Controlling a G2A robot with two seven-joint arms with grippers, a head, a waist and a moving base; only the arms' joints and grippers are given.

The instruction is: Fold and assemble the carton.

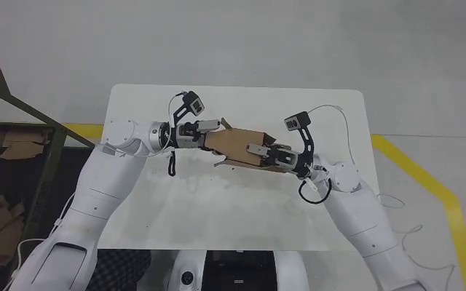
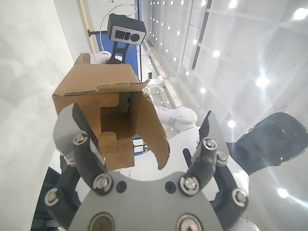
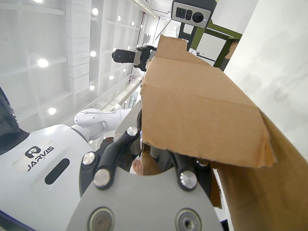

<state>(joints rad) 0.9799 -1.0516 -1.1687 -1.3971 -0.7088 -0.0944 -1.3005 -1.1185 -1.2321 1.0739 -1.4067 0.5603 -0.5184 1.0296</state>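
Note:
A brown carton [image 1: 240,145] hangs over the middle of the white table [image 1: 218,211] between my two arms. Its open end faces the left wrist view, where the carton [image 2: 96,90] shows loose flaps, one curling out between my fingers. My left gripper [image 2: 142,131] is open, its fingers spread wide around that end; one finger [image 2: 78,121] lies against the carton's side. My right gripper [image 1: 262,152] is shut on the carton's wall at the other end. In the right wrist view the carton [image 3: 192,111] hides its fingertips.
A green-framed rack [image 1: 29,138] holding flat cardboard stands off the table's left side. A yellow floor line [image 1: 419,167] runs to the right. The table's near half and far strip are bare white surface.

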